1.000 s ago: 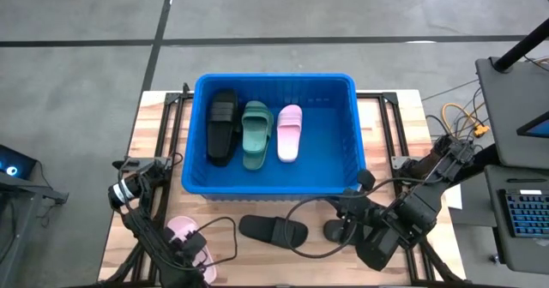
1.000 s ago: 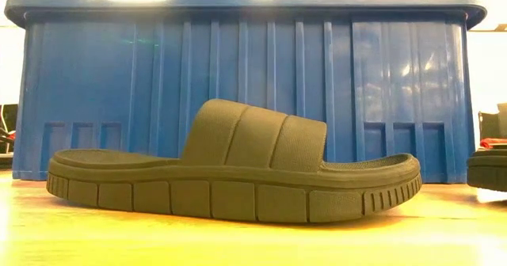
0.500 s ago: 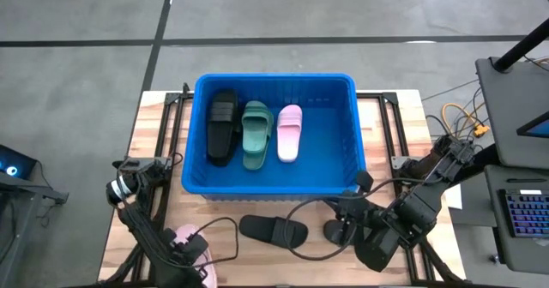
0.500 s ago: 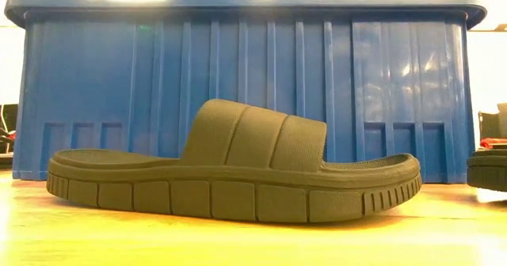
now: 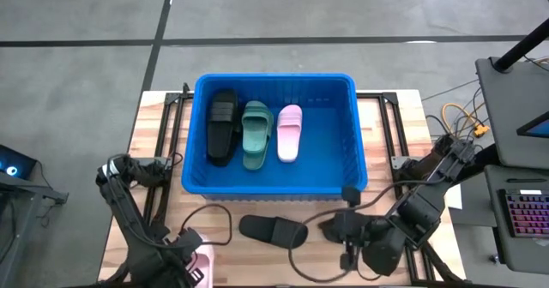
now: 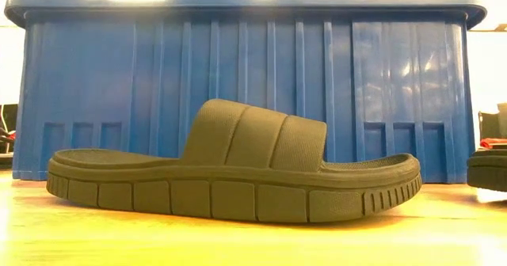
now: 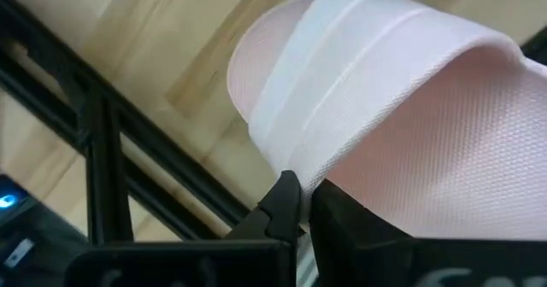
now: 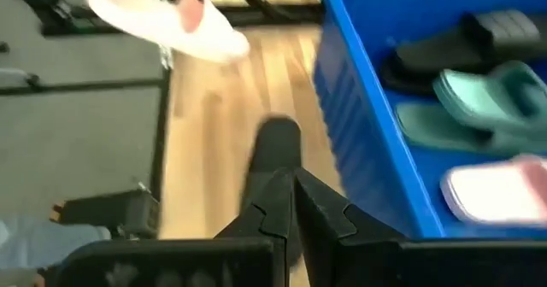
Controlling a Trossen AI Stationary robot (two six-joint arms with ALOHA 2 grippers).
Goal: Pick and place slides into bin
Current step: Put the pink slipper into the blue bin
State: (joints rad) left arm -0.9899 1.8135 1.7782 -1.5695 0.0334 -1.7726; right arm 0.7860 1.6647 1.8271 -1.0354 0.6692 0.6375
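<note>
Three slides lie in the blue bin: a black one, a green one and a pink one. A dark slide rests sole-down on the table in front of the bin, with another dark one to its right. My left gripper, near the table's front left corner, is shut on a pink slide. My right gripper hangs shut above the table near the second dark slide, holding nothing. My left gripper pinches the pink slide at its edge beside the ribbed strap between its two fingers, coming from above and pointing down. The fingers hide the exact place of contact. The slide hangs below them, lifted clear of the table.
The bin's near wall stands right behind the dark slide. Black frame bars run along the table's left and right sides. Cables loop over the front of the table. A laptop and keyboard stand off the right edge.
My left gripper has gone up with the pink slide, which was on the table and now hangs clear of it. My right gripper has turned at the wrist and shifted slightly toward the dark slides. The slides on the table and in the bin have not moved.
</note>
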